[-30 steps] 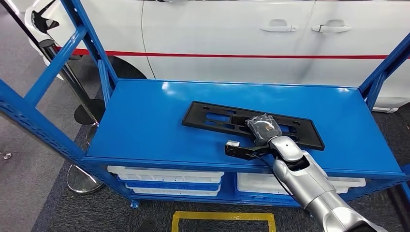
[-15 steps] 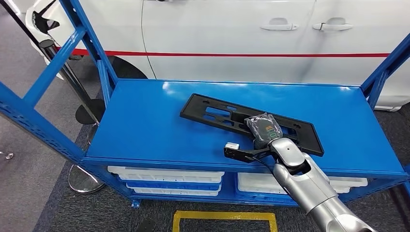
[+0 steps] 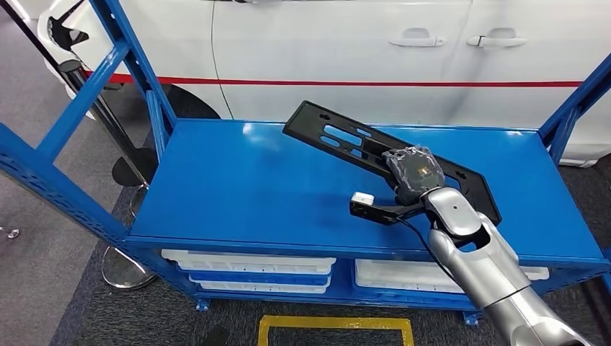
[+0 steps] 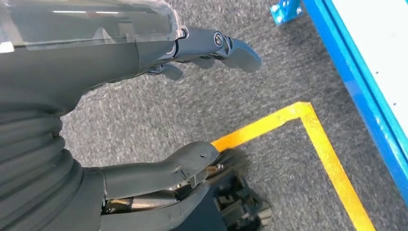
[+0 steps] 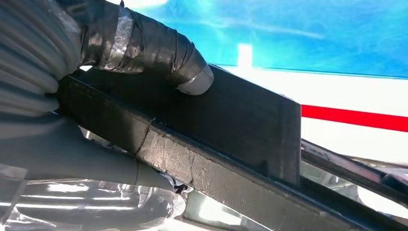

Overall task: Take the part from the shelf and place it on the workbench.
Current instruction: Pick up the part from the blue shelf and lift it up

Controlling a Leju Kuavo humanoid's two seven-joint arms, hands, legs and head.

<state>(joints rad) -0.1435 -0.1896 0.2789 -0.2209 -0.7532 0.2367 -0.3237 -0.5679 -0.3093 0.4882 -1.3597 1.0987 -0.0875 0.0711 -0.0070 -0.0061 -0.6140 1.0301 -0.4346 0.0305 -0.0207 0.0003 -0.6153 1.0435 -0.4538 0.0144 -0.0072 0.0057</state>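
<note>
- Nearest me, my left hand (image 4: pixel 159 144) hangs low over grey carpet (image 4: pixel 159 110), fingers apart and holding nothing; a yellow floor line (image 4: pixel 308 144) runs just past it toward the foot of the blue shelf (image 3: pixel 238 187).
- On the same carpet I see a yellow outlined box (image 3: pixel 333 326) right in front of the shelf.
- Under the shelf's top deck sit white trays (image 3: pixel 248 267), side by side on the lower level.
- My right arm (image 3: pixel 490 281) reaches up over the shelf's front edge, and my right hand (image 3: pixel 412 173) is clamped on the long black slotted part (image 3: pixel 346 137), just right of its middle.
- From the right wrist I see a taped thumb (image 5: pixel 159 53) pressing flat on the part's dark face (image 5: pixel 231 120).
- The part is tilted: its far-left end is lifted above the shelf deck. I cannot tell whether its near-right end is touching the deck.
- Behind the shelf stands a white car (image 3: pixel 346 43) with a red stripe along its doors.
</note>
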